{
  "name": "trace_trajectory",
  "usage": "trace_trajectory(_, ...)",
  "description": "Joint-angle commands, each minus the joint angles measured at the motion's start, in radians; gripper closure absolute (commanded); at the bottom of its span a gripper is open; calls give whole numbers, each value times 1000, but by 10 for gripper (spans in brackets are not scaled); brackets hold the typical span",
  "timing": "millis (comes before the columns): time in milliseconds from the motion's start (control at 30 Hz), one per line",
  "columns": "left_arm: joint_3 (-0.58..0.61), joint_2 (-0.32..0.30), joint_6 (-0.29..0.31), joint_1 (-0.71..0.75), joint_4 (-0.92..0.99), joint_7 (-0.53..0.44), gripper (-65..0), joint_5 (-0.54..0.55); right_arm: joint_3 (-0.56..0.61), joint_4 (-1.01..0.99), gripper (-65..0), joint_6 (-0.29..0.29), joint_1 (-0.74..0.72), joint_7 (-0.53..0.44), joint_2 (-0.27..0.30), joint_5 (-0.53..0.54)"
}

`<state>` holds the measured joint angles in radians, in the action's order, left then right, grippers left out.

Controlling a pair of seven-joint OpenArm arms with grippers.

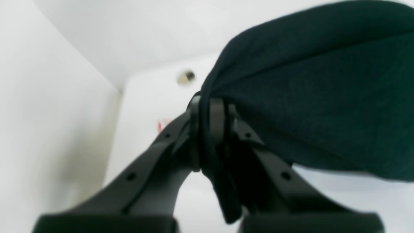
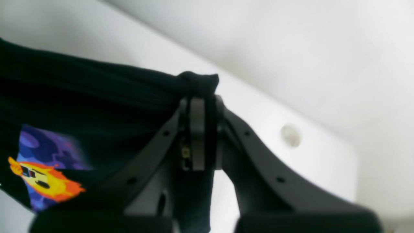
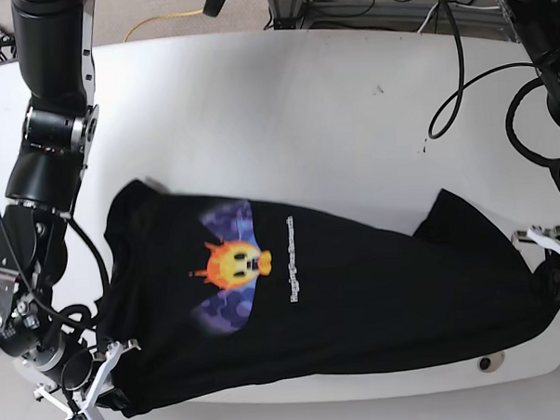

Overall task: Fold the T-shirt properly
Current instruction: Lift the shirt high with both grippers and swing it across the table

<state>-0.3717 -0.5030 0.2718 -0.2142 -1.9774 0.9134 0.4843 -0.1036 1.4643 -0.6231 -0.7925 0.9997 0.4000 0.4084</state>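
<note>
The black T-shirt [image 3: 340,300] hangs stretched between my grippers above the front of the white table [image 3: 285,117], its yellow-orange face print on blue-purple wings [image 3: 231,263] facing up. At the front right corner of the base view my left gripper [image 3: 548,287] is shut on the shirt's edge. The left wrist view shows the cloth [image 1: 310,97] pinched between the closed fingers of the left gripper [image 1: 208,129]. At the front left my right gripper [image 3: 106,385] is shut on the shirt's other end. In the right wrist view a fold [image 2: 197,81] bunches above the right gripper [image 2: 202,136], with the print [image 2: 45,174] at lower left.
Black cables [image 3: 460,81] trail over the table's far right. A small round hole [image 3: 487,364] sits in the table near the front right edge. The far half of the table is bare white. A yellow cable [image 3: 160,20] lies on the floor behind.
</note>
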Motion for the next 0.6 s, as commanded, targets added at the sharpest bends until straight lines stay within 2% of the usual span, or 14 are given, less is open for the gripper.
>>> trace_trajectory(0, -10, -18, -6, -61, -10, -6, 0, 0, 28, 19, 0, 6, -81, -28, 44, 8)
trace_trajectory(167, -11, -16, -6, -205, -9, 72, 0, 0, 87, 19, 0, 6, -207, -20, 80, 14)
trace_trajectory(333, -10, -19, -6, -340, 3, 82, 0, 0, 124, 17, 0, 6, -339, 25, 89, 10)
trace_trajectory(567, -6, -52, -6, -525, 5, 132, 0, 0, 158, 25, 0, -1, -453, 35, 158, 16)
